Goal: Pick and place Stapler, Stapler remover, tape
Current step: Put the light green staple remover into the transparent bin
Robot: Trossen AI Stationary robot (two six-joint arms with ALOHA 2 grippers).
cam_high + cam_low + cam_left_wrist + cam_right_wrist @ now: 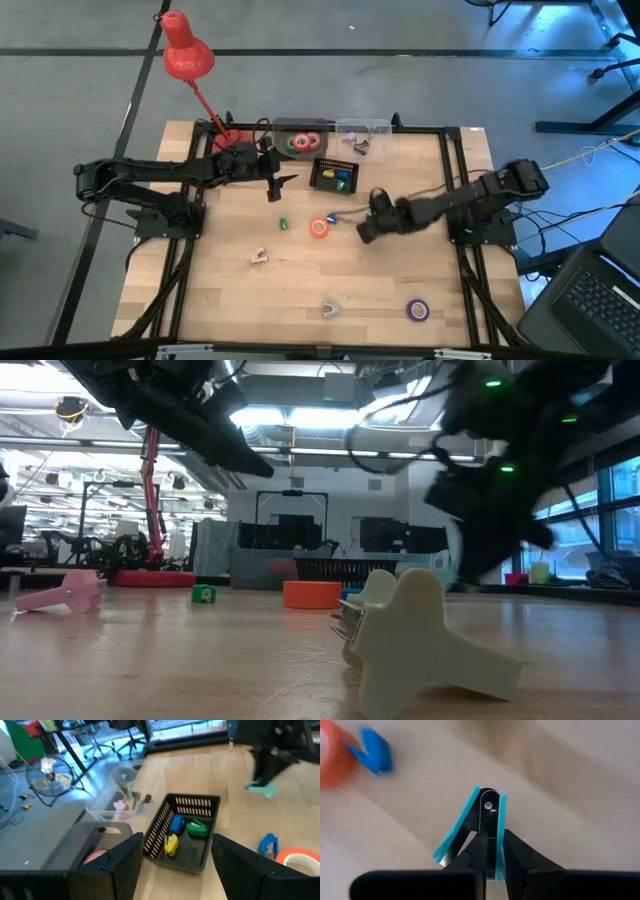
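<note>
My right gripper hangs over the table's middle right, shut on a teal staple remover. That remover also shows as a teal shape in the left wrist view. An orange tape roll and a small blue stapler lie on the wood just left of it. My left gripper stands open in the air by the black basket, with nothing between its fingers. A purple tape roll, a cream staple remover and a pink staple remover lie on the near half. My right gripper pinches the teal staple remover by one of its two arms between the two fingers. The metal hinge end sticks out past the fingertips. The fingers slant down from the table's right. The remover looks clear of the table.
The black basket holds blue, yellow and green staplers. A dark tray with green and red tape rolls and a clear box with staple removers stand at the far edge. A red lamp rises at the far left. A small green piece lies mid-table.
</note>
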